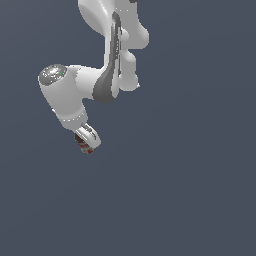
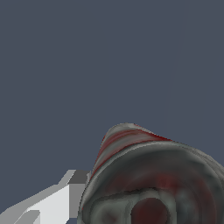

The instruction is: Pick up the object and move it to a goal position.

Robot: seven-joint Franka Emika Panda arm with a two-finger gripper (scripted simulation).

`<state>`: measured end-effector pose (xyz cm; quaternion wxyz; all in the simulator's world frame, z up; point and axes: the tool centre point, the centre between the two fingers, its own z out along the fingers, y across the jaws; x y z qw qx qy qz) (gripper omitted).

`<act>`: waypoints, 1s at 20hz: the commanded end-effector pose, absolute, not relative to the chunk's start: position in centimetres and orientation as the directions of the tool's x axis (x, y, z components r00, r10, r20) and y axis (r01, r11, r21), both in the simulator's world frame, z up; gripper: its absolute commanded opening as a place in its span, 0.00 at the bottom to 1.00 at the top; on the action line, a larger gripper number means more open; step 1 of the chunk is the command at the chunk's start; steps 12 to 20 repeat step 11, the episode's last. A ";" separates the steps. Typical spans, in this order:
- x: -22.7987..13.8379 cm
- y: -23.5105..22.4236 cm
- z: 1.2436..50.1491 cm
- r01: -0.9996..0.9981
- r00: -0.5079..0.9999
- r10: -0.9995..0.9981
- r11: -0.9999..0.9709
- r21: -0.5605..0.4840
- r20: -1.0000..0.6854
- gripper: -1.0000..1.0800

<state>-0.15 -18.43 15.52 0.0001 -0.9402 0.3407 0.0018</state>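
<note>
The object [image 1: 85, 145] is a small dark can with red and white marks. In the exterior view it sits between the fingers of my white gripper [image 1: 87, 142], at the low end of the arm, left of centre. The gripper is shut on it and part of the can is hidden by the fingers. In the wrist view the can [image 2: 148, 179] fills the near part of the picture, with its grey-ringed round end and red streaks close to the camera. One white finger [image 2: 57, 201] shows beside it.
The white arm [image 1: 100, 75] reaches down from the top of the exterior view. Around it there is only a plain dark blue-grey ground [image 1: 190, 190]. No other object shows in either view.
</note>
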 end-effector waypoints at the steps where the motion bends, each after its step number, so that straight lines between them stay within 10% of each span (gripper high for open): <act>1: -0.3 -20.3 17.1 -0.640 0.769 -0.640 -0.769 0.000 0.000 0.00; 20: -0.4 -22.5 18.5 -0.639 0.769 -0.639 -0.769 0.000 0.000 0.00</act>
